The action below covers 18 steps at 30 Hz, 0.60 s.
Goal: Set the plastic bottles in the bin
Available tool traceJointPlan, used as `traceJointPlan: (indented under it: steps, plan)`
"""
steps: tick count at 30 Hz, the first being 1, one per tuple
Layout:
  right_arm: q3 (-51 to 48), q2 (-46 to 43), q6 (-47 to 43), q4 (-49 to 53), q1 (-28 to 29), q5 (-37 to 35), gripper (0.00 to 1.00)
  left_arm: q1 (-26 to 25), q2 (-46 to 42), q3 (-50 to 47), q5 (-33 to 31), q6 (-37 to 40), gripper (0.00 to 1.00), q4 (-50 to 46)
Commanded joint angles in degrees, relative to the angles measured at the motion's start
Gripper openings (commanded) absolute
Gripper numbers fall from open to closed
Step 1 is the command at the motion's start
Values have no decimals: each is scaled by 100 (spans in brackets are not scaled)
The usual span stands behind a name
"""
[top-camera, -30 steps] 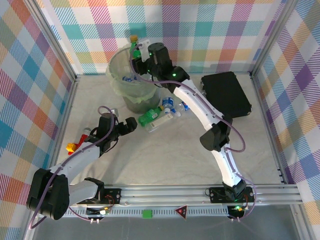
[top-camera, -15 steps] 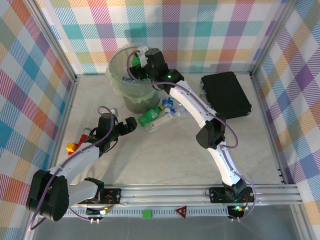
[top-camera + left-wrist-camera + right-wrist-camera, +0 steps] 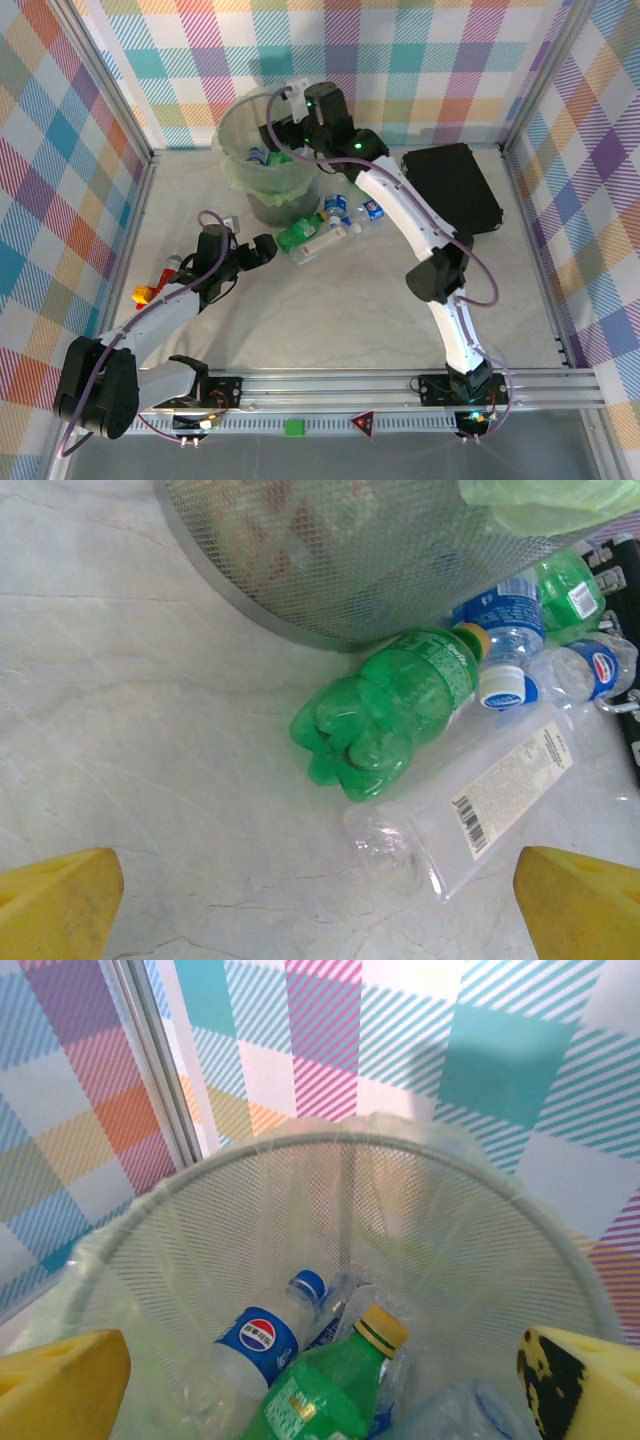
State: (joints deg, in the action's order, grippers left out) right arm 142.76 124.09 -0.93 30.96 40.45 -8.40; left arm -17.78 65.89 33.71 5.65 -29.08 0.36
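My right gripper (image 3: 320,1375) hangs spread and empty over the bin (image 3: 340,1140), where a green yellow-capped bottle (image 3: 300,1405) lies among clear ones. The next pick, I judge, falls to my left gripper (image 3: 318,905), also spread: the lobed green bottle (image 3: 385,715) lying on its side against the bin's mesh.
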Motion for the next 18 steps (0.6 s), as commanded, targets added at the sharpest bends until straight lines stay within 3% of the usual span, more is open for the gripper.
traceJointPlan:
  steps: [1, 9, 18]
  plan:
    - [-736, -812, -6, 2, -14, -10, 99, 38, 167, 252, 438, -53, 100, 292]
    - [-3915, -2744, 367, -789, -27, -244, 99, -230, 822, 872, 779, 24, 100, 350]
    - [-6322, -3910, 981, -899, -80, -973, 99, -790, 2014, 1975, 693, 31, 100, 230]
